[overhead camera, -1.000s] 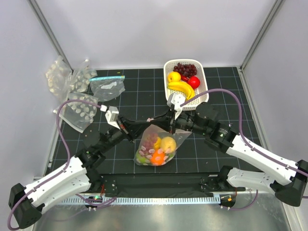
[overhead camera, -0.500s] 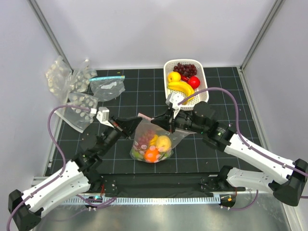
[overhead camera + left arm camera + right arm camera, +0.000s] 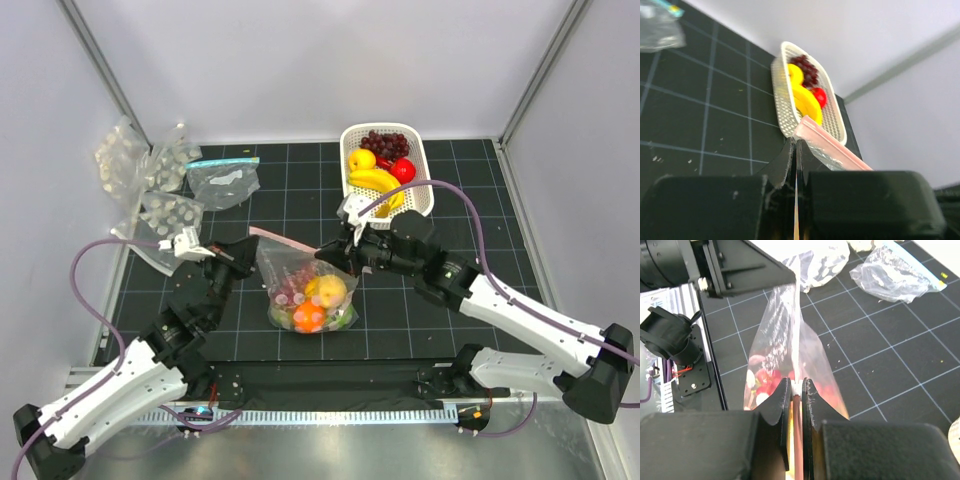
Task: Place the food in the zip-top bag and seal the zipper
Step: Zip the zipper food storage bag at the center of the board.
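The black gridded surface (image 3: 300,190) carries everything but the hanging bag. The zip-top bag (image 3: 300,275) hangs between the two grippers, its bottom hanging above the surface and its belly full of fruit (image 3: 310,318). A white basket (image 3: 378,126) of grapes, bananas and red fruit sits just beyond the right gripper (image 3: 330,250). Spare dotted bags (image 3: 150,165) lie beyond the left gripper (image 3: 243,250), on its outer side. The pinkish zipper (image 3: 285,240) runs taut from one gripper to the other. Each gripper is clenched on its end of the strip, as both wrist views show.
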